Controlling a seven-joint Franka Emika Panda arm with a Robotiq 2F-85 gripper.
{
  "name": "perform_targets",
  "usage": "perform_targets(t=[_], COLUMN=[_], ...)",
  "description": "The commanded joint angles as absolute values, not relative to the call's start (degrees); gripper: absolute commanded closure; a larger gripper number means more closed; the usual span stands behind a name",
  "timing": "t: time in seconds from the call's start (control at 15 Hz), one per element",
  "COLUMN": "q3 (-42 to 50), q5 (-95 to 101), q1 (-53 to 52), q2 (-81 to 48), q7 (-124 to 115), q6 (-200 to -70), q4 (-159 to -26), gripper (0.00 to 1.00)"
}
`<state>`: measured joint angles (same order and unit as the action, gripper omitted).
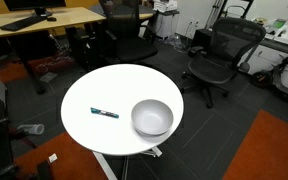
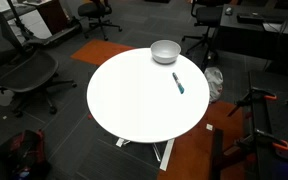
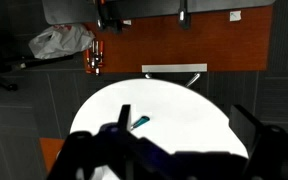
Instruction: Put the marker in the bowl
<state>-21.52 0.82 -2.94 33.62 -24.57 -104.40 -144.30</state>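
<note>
Round white table [image 2: 134, 105] in the middle of an office floor. A round, deep silvery-grey bowl [image 2: 165, 51] sits near its far edge. A small slim dark marker with a teal end [image 2: 178, 83] lies near the bowl, not touching. There's a black mesh office chair [image 2: 24, 70] off to the side.

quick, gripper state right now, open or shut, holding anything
Gripper: open, jaws spread wide in the wrist view, holding nothing; the marker lies loose on the table.
</note>
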Motion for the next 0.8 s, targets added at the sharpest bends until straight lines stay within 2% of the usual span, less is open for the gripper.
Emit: perform_targets(t=[0.0,0.33,0.73], q3=[-20.0,-19.5,-14.0], q5=[1.7,1.5,0.9], q1=[-4.7,-4.6,-2.2], q2=[33.2,33.0,30.9], q7=[-25.4,-24.8,-24.9], q6=[-104.3,-104.7,-110.2], q4=[-144.2,-144.1,-143.7], gripper=[0.00,0.00,0.00])
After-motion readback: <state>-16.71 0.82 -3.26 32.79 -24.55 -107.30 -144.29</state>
